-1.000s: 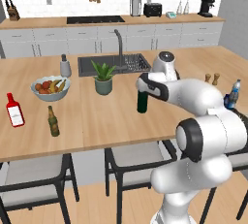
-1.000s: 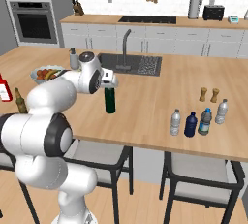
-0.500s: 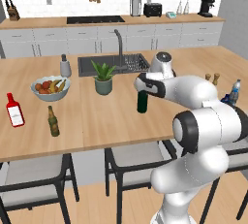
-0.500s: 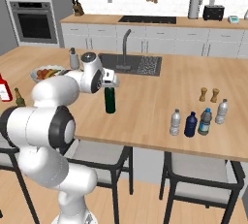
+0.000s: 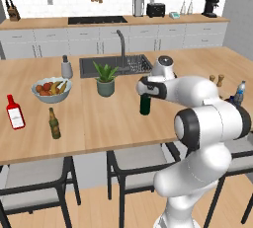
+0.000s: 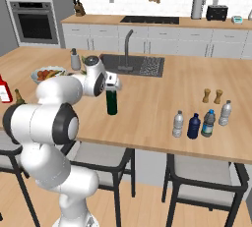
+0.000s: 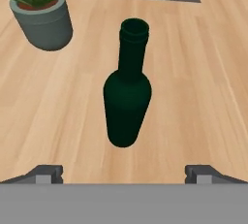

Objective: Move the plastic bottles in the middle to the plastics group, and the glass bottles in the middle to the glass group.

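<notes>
- Gripper (image 7: 125,173): jaws at full spread, holding nothing. It hangs over the green bottle (image 7: 127,106), looking down along its neck, with one fingertip on either side and clear of the glass.
- Change over the last second: the hand has shifted only slightly above the bottle. The jaws have stayed wide and the bottle has not moved, so this reads as a final line-up rather than a grasp.
- Green bottle: upright in the middle of the counter (image 5: 99,133), between the sink edge and the front edge. A potted plant (image 7: 41,22) stands near it on the sink side.
- Glass group: a red flask (image 5: 15,113) and a brown bottle (image 5: 54,123), near the counter's left end and well apart from the green bottle.
- Plastics: a grey bottle (image 6: 178,124) and a dark blue bottle (image 6: 194,126) stand just beside the water bottle (image 6: 208,123) near the front edge at the right end. That half of the task looks done.
- Judgement: the step in hand is picking up the green bottle. Still to come are the descent, closing on the bottle, and a long carry to the left end.
</notes>
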